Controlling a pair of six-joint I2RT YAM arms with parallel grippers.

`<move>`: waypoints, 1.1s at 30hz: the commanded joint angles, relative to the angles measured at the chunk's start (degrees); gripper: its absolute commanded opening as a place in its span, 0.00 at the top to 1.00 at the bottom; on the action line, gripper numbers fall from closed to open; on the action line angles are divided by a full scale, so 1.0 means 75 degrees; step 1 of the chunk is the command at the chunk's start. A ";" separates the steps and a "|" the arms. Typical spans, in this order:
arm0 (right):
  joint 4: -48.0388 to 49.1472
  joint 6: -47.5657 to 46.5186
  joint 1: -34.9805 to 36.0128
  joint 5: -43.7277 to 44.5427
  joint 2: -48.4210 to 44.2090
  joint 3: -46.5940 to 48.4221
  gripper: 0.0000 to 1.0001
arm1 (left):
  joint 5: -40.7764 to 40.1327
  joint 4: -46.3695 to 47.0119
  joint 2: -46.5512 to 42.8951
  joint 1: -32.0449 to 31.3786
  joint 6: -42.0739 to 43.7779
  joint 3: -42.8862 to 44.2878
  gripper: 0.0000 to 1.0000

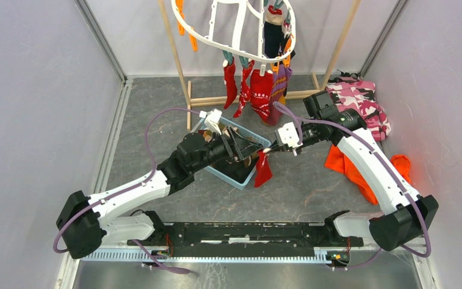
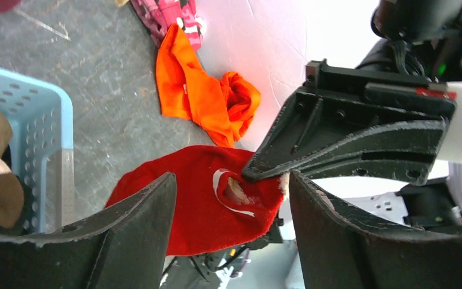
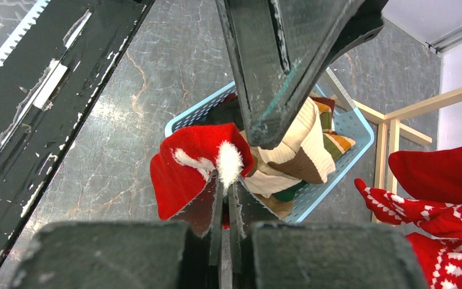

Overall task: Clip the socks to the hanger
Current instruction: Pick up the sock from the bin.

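Note:
My right gripper (image 1: 270, 150) is shut on the white-trimmed cuff of a red sock (image 1: 263, 170), which hangs from it beside the basket. In the right wrist view the closed tips (image 3: 225, 180) pinch the sock (image 3: 186, 162). My left gripper (image 1: 243, 147) is open, its fingers (image 3: 277, 66) spread wide to either side of that cuff. In the left wrist view the sock (image 2: 192, 211) shows between the open jaws (image 2: 231, 180). The white hanger (image 1: 234, 36) hangs at the back with red socks (image 1: 261, 93), a purple one (image 1: 281, 81) and a navy one (image 1: 272, 36) clipped on.
A light blue basket (image 1: 231, 176) under the left gripper holds more socks, beige-brown striped ones (image 3: 301, 150) on top. A wooden pole rack (image 1: 180, 60) carries the hanger. A pink camouflage garment (image 1: 361, 102) and an orange cloth (image 1: 349, 168) lie at the right.

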 commanded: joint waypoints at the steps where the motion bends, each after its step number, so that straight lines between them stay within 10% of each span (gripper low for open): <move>1: -0.0019 -0.0165 0.0027 -0.0064 -0.0054 0.0181 0.97 | -0.0094 -0.0151 0.0155 0.0111 -0.1604 0.0302 0.26; 14: 0.0119 -0.0082 0.0045 0.0032 -0.0020 0.0028 0.97 | 0.0643 0.0632 0.0498 0.0221 -0.2904 0.0062 0.33; 23: 0.0205 -0.0009 0.0037 0.0124 -0.0042 -0.0047 0.97 | 0.1175 0.1134 0.0871 0.0244 -0.3078 0.0106 0.65; 27: 0.0228 0.0027 0.0039 0.0136 -0.0054 -0.0109 0.96 | 0.1345 0.1356 0.0962 0.0267 -0.3100 0.0093 0.97; 33: 0.0278 0.0142 0.0036 0.0130 -0.0054 -0.0136 0.96 | 0.1414 0.1481 0.0925 0.0320 -0.2535 0.0094 0.98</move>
